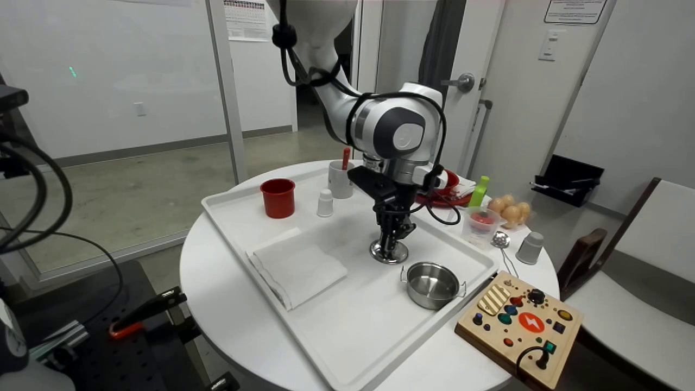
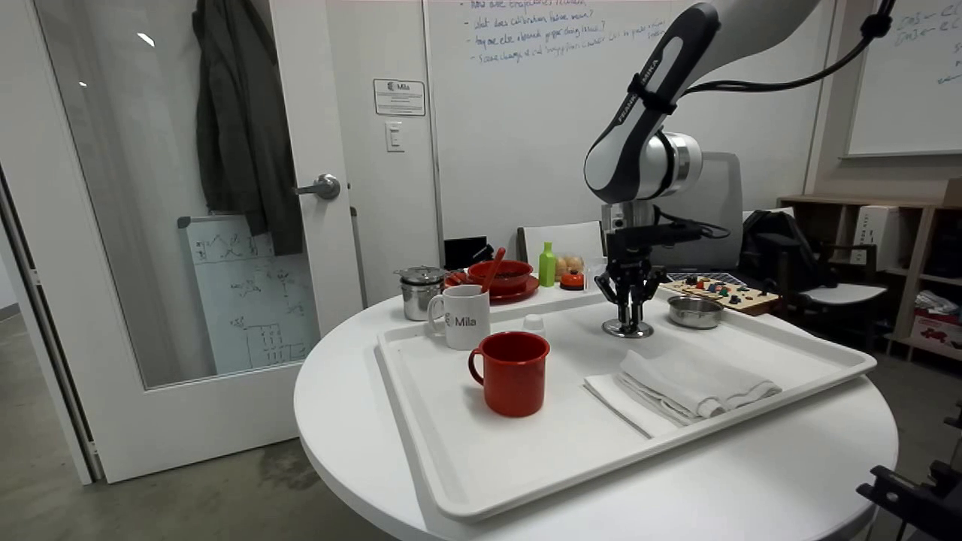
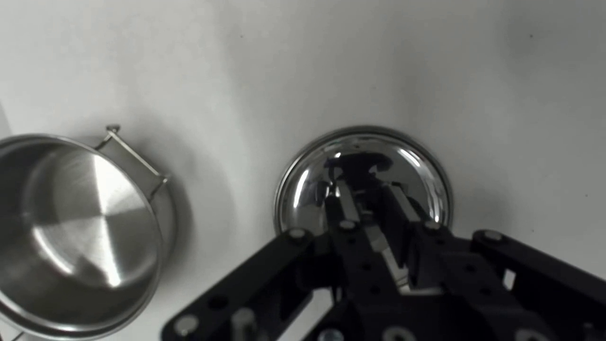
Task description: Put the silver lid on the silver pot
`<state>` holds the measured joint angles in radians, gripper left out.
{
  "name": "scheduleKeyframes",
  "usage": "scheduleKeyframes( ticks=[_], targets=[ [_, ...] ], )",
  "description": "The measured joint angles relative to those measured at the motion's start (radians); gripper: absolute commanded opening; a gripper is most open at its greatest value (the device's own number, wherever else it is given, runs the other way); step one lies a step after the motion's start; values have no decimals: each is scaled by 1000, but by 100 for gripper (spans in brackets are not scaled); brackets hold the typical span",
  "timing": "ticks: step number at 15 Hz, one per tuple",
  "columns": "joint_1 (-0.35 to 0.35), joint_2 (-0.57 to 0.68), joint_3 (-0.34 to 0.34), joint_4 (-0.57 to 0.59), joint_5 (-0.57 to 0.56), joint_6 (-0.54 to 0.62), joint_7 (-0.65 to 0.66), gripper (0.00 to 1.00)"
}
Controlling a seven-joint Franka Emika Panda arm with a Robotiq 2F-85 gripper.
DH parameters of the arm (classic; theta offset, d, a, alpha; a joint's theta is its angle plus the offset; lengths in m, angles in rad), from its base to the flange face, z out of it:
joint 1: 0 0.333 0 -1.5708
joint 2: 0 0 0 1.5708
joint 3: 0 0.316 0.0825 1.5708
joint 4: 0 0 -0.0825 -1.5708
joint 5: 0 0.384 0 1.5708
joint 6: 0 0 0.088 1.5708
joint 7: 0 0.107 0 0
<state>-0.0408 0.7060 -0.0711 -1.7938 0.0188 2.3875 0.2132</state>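
Observation:
The silver lid [image 1: 400,254] is a shiny round disc lying flat at tray level. It also shows in an exterior view [image 2: 612,327] and in the wrist view [image 3: 303,199]. My gripper [image 3: 367,201] points straight down over the lid's middle, its fingers drawn in to a narrow gap around the centre. The lid's knob is mostly hidden between them; the fingers appear shut on it. The silver pot [image 1: 433,285] stands upright and uncovered beside the lid, its wire handles out to the sides. It also shows in an exterior view [image 2: 695,315] and at left in the wrist view [image 3: 90,222].
A white tray [image 1: 347,336] holds a folded cloth [image 1: 301,266], a red cup [image 1: 278,198], a white mug [image 1: 340,182] and a small white cup [image 1: 325,203]. Outside it are a wooden button board [image 1: 521,326], a ladle [image 1: 500,240] and a grey cup [image 1: 530,248].

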Motion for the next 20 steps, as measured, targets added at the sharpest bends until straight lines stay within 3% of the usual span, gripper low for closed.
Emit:
scheduleKeyframes(
  ticks=[9, 20],
  targets=[
    [0, -21, 3, -12, 1, 0, -18, 10],
    [-27, -232, 0, -104, 8, -153, -44, 10]
  ],
)
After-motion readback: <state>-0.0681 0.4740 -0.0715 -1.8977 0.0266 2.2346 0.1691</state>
